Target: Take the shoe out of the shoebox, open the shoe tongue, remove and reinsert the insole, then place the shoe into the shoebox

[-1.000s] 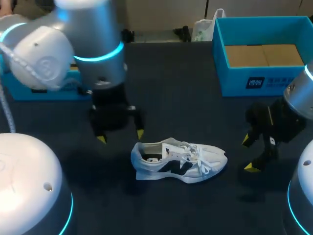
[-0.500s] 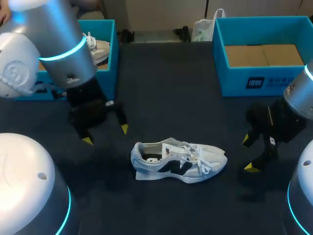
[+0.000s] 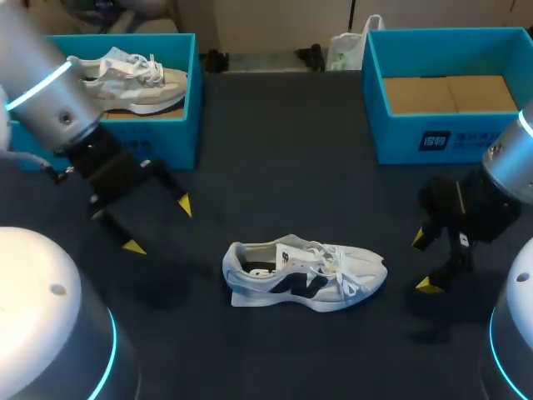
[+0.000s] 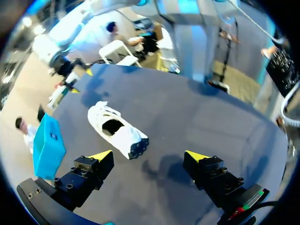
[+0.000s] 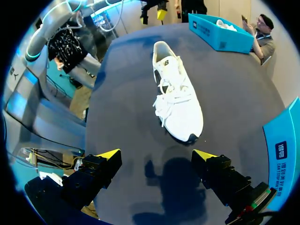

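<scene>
The white shoe (image 3: 304,273) stands on its sole on the dark table (image 3: 291,167), outside both boxes, toe pointing to 3 o'clock. The left gripper (image 3: 159,226) hangs at the shoe's 9 to 10 o'clock, well apart from it, fingers spread wide and holding nothing. The right gripper (image 3: 423,262) sits near the toe at 3 o'clock, fingers likewise apart and empty. An open blue shoebox (image 3: 450,137) stands at the shoe's 1 o'clock; another blue box (image 3: 187,100) at 10 o'clock holds a second shoe (image 3: 133,71)

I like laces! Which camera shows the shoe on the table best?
The right wrist view: the shoe lies close ahead, laces seen from above. The head view shows its side; the left wrist view shows it smaller.
</scene>
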{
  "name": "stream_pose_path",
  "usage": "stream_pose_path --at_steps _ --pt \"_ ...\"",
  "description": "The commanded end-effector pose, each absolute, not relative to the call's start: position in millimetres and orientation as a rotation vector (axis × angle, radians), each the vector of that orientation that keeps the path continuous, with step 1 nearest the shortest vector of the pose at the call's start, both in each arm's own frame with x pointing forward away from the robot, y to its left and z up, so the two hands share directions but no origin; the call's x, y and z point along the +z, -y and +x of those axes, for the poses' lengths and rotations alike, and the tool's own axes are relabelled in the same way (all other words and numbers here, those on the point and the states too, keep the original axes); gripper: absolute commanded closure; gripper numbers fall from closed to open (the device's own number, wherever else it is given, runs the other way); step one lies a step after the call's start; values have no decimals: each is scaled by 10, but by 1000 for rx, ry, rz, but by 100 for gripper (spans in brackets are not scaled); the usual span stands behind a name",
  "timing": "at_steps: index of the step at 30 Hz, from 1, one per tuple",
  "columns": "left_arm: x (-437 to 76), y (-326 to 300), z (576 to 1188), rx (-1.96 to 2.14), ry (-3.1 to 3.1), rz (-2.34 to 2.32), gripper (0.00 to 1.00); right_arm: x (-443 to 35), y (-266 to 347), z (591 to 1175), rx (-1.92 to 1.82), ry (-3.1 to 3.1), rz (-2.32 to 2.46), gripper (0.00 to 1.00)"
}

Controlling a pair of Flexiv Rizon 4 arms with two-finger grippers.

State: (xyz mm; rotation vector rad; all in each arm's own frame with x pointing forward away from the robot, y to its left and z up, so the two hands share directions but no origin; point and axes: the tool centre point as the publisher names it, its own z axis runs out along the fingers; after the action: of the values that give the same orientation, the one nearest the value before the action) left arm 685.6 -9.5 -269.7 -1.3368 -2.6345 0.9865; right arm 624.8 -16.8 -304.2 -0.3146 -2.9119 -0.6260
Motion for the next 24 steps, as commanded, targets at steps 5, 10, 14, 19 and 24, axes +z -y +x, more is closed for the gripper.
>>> stream_pose_path --at_steps 5,10,14,19,24 --pt "-2905 35 6896 1341 2726 -761 0 -3042 170 6232 -626 2915 -316 0" --pt "-3180 -81 6857 1507 2650 -478 0 -3042 170 6232 -626 2915 -316 0" --pt "-3232 -164 6757 1660 2602 -349 0 -3042 170 6232 -626 2915 -316 0" --pt "-3247 -222 6698 1736 2564 -307 0 -3042 170 6232 -626 2915 -316 0" --pt "-3247 -222 6698 1736 2564 -307 0 -3042 170 6232 -626 2915 -316 0"
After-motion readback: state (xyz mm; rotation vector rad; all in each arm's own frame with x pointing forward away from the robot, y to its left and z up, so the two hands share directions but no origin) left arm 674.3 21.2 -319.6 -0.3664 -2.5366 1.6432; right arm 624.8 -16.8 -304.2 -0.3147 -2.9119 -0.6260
